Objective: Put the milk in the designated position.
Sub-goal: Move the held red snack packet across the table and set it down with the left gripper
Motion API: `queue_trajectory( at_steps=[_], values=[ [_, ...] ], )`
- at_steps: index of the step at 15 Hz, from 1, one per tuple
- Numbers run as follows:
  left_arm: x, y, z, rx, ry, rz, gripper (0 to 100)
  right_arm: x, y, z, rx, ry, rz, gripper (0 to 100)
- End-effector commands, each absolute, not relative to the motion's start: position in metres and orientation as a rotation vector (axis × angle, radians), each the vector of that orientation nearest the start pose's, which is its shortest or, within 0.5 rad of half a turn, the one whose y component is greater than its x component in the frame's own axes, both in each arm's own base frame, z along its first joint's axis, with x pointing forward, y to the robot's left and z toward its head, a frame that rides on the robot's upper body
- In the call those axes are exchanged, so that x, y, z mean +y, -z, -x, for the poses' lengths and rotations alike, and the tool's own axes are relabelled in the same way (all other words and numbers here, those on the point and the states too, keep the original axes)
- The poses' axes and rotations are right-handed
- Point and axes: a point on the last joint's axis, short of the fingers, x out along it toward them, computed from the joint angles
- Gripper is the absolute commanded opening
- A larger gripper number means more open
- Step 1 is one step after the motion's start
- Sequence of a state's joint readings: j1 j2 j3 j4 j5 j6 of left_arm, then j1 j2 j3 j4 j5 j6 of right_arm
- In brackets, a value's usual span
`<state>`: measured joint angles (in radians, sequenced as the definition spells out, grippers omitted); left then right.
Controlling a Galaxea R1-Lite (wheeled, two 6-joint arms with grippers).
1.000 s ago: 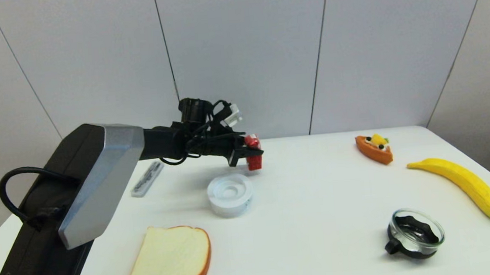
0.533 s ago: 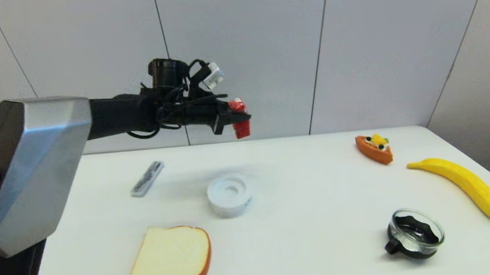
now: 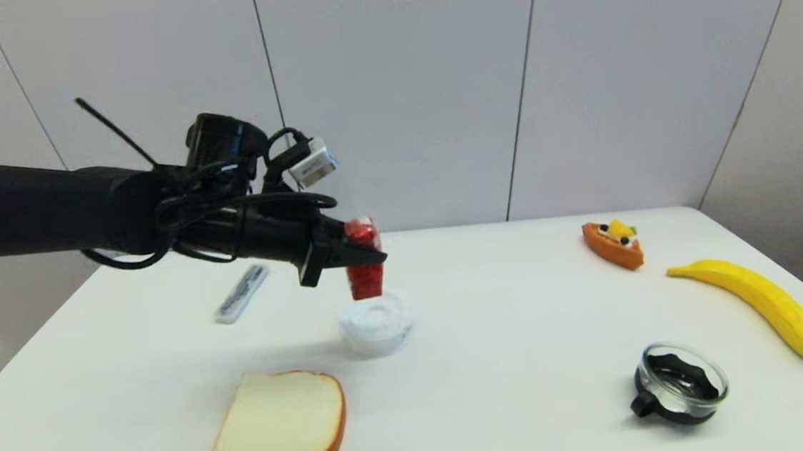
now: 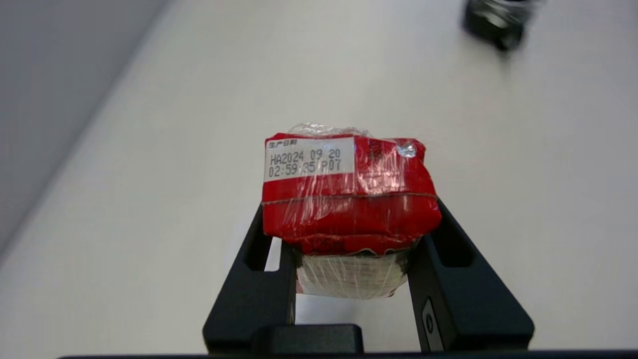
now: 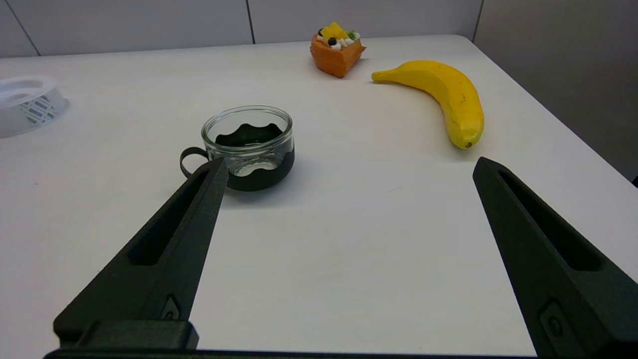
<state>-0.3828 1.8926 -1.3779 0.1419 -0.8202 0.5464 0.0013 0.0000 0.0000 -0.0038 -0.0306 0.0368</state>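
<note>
The milk (image 3: 364,261), a small red carton with a white date label, hangs upright in the air with my left gripper (image 3: 361,257) shut on it. In the head view it sits just over the far rim of a white round holder (image 3: 377,325); I cannot tell whether they touch. In the left wrist view the black fingers (image 4: 448,279) clamp both sides of the milk (image 4: 349,194), which is wrapped in clear film. My right gripper (image 5: 351,164) is open and holds nothing, low over the table near a glass cup (image 5: 247,147).
A bread slice (image 3: 279,423) lies at the front left and a grey bar (image 3: 241,293) at the back left. On the right are a fruit tart (image 3: 613,242), a banana (image 3: 759,307) and the glass cup (image 3: 679,383) in its black holder.
The left arm lifted the milk high, then brought it down and to the left; it now hangs over the white round holder. Nothing else on the table has moved.
</note>
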Motion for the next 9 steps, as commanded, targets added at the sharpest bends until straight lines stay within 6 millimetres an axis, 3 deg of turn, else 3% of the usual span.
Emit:
queue_trajectory(
  at_steps=[1, 4, 9],
  values=[
    [-0.129, -0.220, -0.261, 0.322, 1.357, -0.311, 0, -0.001, -0.076, 0.023, -0.005, 0.029, -0.037, 100],
    [-0.129, -0.208, -0.241, 0.337, 1.441, -0.278, 0, -0.001, -0.076, 0.023, -0.005, 0.029, -0.037, 100],
    [-0.140, -0.182, -0.242, 0.299, 1.470, -0.290, 0, -0.001, -0.076, 0.023, -0.005, 0.029, -0.037, 100]
  ],
)
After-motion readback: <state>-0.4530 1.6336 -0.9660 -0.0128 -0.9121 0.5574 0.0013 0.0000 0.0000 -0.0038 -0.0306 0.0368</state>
